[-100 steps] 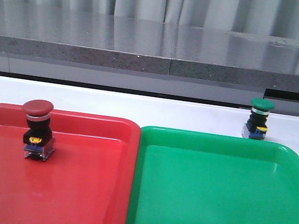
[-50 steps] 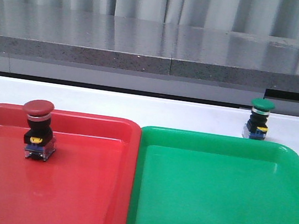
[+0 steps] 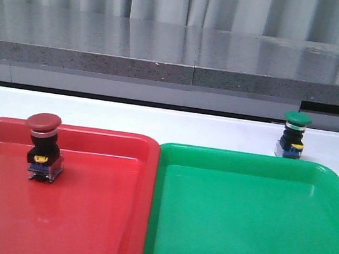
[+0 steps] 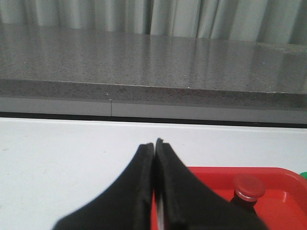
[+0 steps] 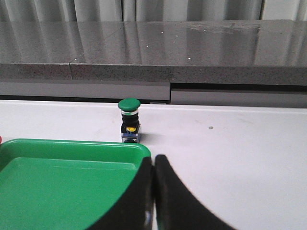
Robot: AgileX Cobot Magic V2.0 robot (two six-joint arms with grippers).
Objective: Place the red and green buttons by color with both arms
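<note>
1. Red button point(image 3: 42, 149) standing upright in the far left part of the red tray point(image 3: 92, 230), already on its colour.
2. Green button point(image 3: 293, 135) upright on the white counter point(image 3: 188, 126), just beyond the far right rim of the green tray point(image 3: 249, 233), not yet inside.
3. Left end effector point(image 4: 154, 148) pinched fully closed, nothing held, hanging near the red tray's left side.
4. Right end effector point(image 5: 153, 165) likewise closed tight and empty, poised over the green tray's near right corner, green button straight ahead and well apart.
5. Step in hand, by the look of it: right-arm reach for the green button.
6. Best done by opening wide first, coming down over the mushroom cap, closing on the black body below the silver ring.
7. Worth lifting clear of the tray rim before carrying back, to avoid tipping.
</note>
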